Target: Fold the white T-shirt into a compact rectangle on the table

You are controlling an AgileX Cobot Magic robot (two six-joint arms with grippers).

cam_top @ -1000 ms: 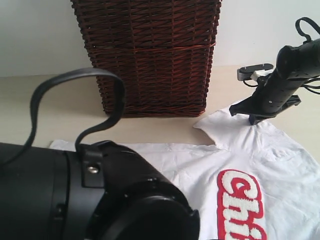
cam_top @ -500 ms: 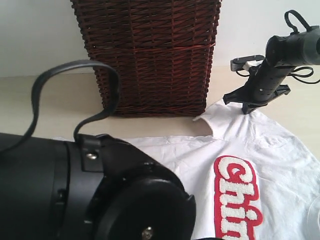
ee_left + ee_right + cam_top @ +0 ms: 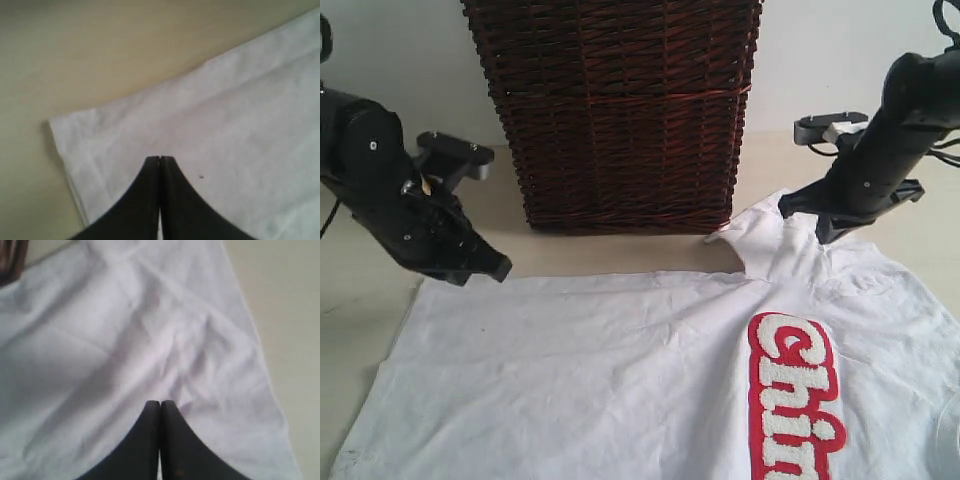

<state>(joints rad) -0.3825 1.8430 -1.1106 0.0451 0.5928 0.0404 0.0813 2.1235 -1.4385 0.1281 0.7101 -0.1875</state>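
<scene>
Our black left pincer (image 3: 159,159) is closed, its two fingers pressed flat against each other with no gap showing. It hangs to the left of the tall dark brown wicker basket (image 3: 620,120), a little in front of the basket's lower left corner, over a corner of the white cotton short-sleeved T-shirt (image 3: 620,370). We cannot tell whether its tips touch the cloth.

Our black right pincer (image 3: 160,402) is closed in the same way, finger against finger. It stands to the right of the basket, near its lower right corner, above the rumpled cloth of the sleeve that points toward the basket. Whether any fabric is caught between those fingers we cannot tell.

We see the T-shirt spread open on the broad pale beige tabletop (image 3: 360,290), directly in front of the basket, with its far edge running near the basket's base. The cloth is mostly smooth in front of the basket and creased near the sleeve. Fuzzy white lettering outlined in red (image 3: 795,400) sits on the shirt in front of the basket's right side, running away from the basket and cut off by the picture's edge.
</scene>
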